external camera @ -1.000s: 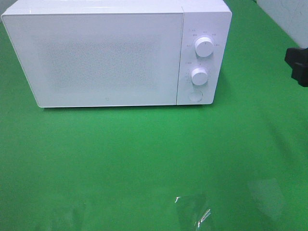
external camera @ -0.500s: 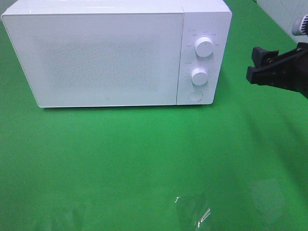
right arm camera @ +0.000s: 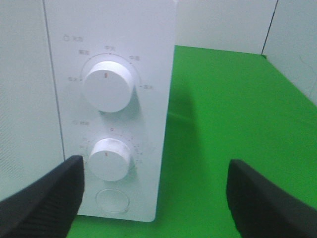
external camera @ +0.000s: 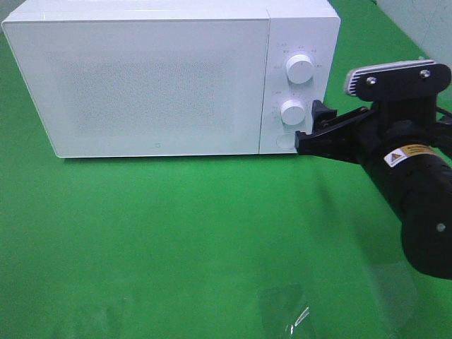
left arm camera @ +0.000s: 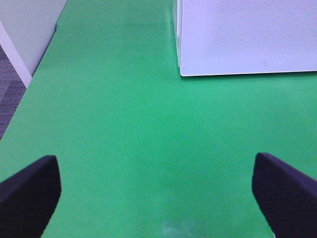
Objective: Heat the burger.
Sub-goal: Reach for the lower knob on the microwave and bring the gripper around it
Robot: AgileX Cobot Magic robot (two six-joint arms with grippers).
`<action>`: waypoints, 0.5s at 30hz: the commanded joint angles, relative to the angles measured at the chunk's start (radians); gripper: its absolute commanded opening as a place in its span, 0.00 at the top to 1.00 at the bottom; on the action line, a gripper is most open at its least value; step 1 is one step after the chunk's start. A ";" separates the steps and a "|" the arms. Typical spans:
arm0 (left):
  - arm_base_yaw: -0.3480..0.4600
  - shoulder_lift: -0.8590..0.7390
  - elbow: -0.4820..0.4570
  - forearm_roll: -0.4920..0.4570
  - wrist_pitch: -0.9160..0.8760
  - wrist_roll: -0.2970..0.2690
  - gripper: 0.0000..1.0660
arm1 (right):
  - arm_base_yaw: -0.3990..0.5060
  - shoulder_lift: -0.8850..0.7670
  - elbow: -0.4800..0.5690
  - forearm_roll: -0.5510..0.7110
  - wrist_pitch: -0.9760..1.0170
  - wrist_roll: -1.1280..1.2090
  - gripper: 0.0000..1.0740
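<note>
The burger is out of view in every frame. A white microwave (external camera: 155, 78) stands at the back of the green table with its door shut. My right gripper (external camera: 311, 131) is open just in front of the control panel's lower right corner, close to the lower knob (external camera: 292, 111) and the round button (external camera: 285, 141). The right wrist view shows the upper knob (right arm camera: 108, 85), lower knob (right arm camera: 110, 158) and button (right arm camera: 113, 199) between the spread fingers of the right gripper (right arm camera: 156, 198). My left gripper (left arm camera: 156, 193) is open and empty over bare green cloth, short of the microwave's corner (left arm camera: 247, 34).
White wall panels (external camera: 424, 21) stand behind the table at the right. The left wrist view shows the table's left edge with a white panel and grey floor (left arm camera: 10, 94) beyond it. A glossy glare patch (external camera: 282, 311) lies on the cloth near the front.
My right arm has come in from the right edge and moved left, up to the microwave's control panel. The microwave has not moved.
</note>
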 commanded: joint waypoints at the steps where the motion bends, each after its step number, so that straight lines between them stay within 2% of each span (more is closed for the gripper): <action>1: 0.004 -0.019 0.003 0.001 0.003 -0.001 0.08 | 0.017 0.054 -0.053 0.007 -0.027 0.007 0.29; 15: 0.004 -0.019 0.003 0.001 0.003 -0.001 0.08 | 0.017 0.211 -0.196 0.006 -0.024 0.050 0.29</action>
